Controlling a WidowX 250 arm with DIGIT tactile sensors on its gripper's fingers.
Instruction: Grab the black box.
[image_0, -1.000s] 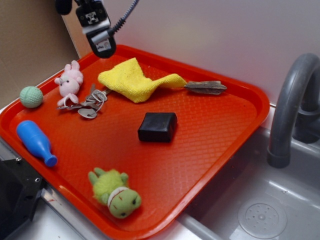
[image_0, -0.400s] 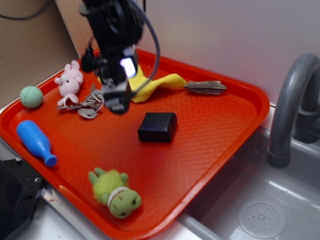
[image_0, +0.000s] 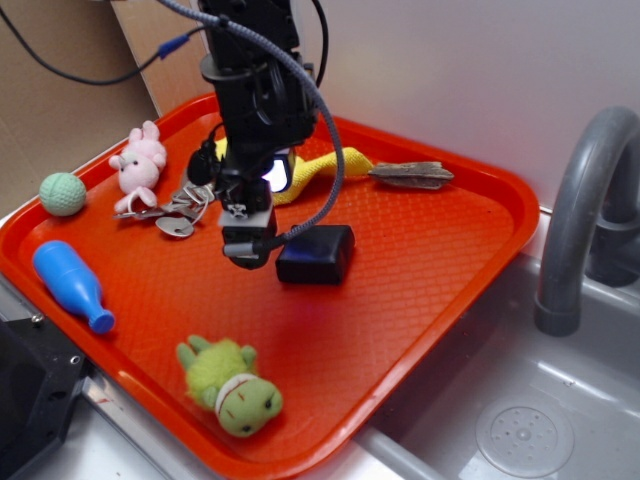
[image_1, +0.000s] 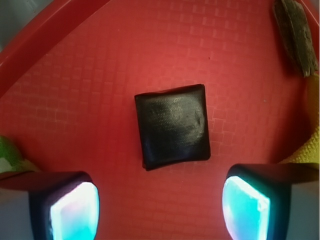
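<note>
The black box is a small flat matte block lying on the red tray, near its middle. My gripper hangs just left of the box in the exterior view, low over the tray. Its jaws are open, with bare tray between the glowing pads. In the wrist view the box lies ahead of the fingertips, outside the gap and roughly centred between them.
On the tray lie a green plush toy, a blue bottle, a green ball, a pink bunny, keys, a yellow cloth and a brown feather-like piece. A sink with grey faucet sits to the right.
The arm has come down from the tray's far left corner and moved right, toward the black box, and is still above and short of it. The box has not moved.
</note>
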